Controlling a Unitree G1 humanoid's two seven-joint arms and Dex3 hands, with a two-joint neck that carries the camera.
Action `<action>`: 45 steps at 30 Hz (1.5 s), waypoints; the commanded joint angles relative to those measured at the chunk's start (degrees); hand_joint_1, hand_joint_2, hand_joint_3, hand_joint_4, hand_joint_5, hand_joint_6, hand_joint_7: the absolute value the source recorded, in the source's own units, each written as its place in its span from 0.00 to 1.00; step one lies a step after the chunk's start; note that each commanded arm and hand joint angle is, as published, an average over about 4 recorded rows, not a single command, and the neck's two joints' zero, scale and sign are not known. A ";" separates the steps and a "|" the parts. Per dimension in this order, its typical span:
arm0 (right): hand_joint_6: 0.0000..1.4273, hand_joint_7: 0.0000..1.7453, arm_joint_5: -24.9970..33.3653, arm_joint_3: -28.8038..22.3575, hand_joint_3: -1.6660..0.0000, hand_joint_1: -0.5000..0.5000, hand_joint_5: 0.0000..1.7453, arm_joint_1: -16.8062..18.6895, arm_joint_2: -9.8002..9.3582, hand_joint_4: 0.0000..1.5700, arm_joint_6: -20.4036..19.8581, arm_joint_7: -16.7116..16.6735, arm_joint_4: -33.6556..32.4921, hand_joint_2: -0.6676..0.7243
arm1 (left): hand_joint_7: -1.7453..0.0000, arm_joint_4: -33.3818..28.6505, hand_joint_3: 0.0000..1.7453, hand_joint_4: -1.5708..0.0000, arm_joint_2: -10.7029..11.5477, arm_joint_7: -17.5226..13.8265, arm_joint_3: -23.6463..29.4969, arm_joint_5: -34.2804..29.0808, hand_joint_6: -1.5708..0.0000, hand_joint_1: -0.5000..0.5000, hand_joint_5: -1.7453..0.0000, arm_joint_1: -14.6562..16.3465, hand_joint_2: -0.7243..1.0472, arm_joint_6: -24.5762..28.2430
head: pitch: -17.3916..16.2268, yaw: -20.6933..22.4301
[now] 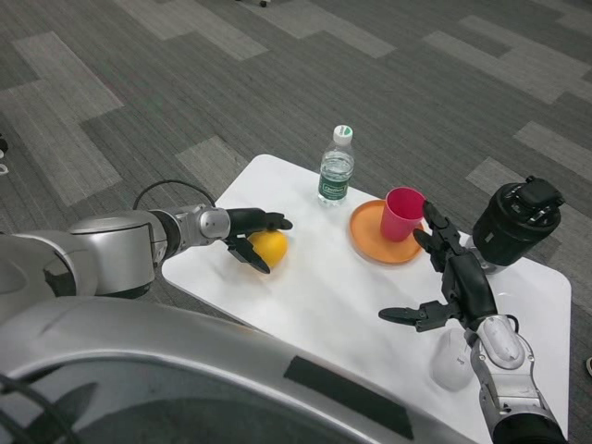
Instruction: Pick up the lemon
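While I drive the robot from far away, I see the lemon (269,246) sitting on the white counter (324,305), near its left edge. My left robot hand (252,237) is right at the lemon. One finger lies over its top and another curls under its front side, so the fingers are around it. I cannot tell if they are squeezing it yet or only touching it. The lemon looks like it is on the counter and not lifted.

My right robot hand (450,280) waits over the right side of the counter. Its fingers are spread apart and it holds nothing.

Behind the lemon stands a water bottle (337,167) with a white cap. Next to that is an orange plate (377,236) with a pink cup (401,214) on it. These are well away from the lemon, so I do not think I will bump them.

I think the lemon is light and firm, with a skin that is a bit waxy. It is round, so it can roll or pop out if I pinch only the end. I would hold it around its fat middle, with fingers on two sides, squeeze gently, and then lift straight up.
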 commanded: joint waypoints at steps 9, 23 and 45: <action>0.00 0.00 0.45 -0.18 0.76 0.46 0.28 -0.54 -0.19 0.00 0.12 0.00 -0.12 0.50 | 0.76 -4.07 0.04 0.07 0.12 -3.49 9.81 9.01 0.78 1.00 0.00 2.67 0.95 -1.78 | 0.39 0.01; 0.00 0.00 0.45 -0.27 0.76 0.46 0.28 -0.54 -0.21 0.00 0.12 0.00 -0.12 0.49 | 0.72 -15.87 0.05 0.10 1.46 -7.58 22.29 17.98 0.84 1.00 0.00 4.23 0.95 -1.76 | 1.67 -1.13; 0.00 0.00 0.36 -5.50 0.76 0.46 0.28 -1.00 -3.11 0.00 0.12 0.09 4.63 0.45 | 0.72 -20.52 0.03 0.10 0.85 -8.50 25.45 6.29 0.87 1.00 0.00 3.73 0.95 -4.39 | 5.85 -28.73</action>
